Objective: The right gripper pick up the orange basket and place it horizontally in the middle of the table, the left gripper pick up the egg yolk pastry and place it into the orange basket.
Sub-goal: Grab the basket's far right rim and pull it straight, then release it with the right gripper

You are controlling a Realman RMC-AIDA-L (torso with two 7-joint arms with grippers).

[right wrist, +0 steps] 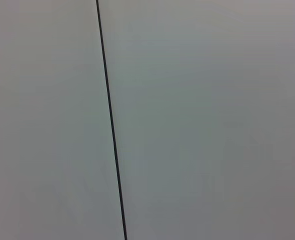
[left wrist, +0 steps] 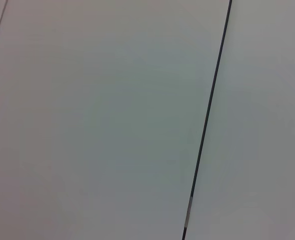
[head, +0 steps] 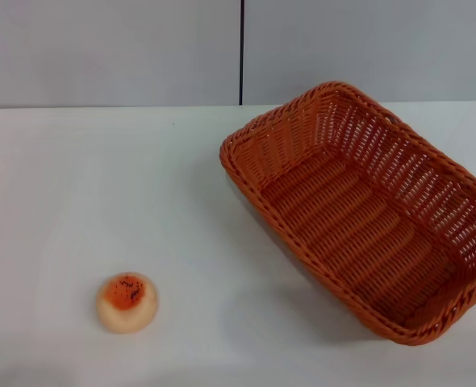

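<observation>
While neither gripper is visible, so their state cannot be told, the orange basket sits skewed on the table's right; light, stiff wicker, best pinched at its rim. The egg yolk pastry, front left, looks soft, crushable.

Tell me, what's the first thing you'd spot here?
The big orange basket grabs the eye first: it sits empty on the right side of the white table, turned at a slant. Next comes the small egg yolk pastry, alone near the front left, well apart from the basket. No end effector shows in any view; both wrist cameras see only a plain grey wall.
</observation>
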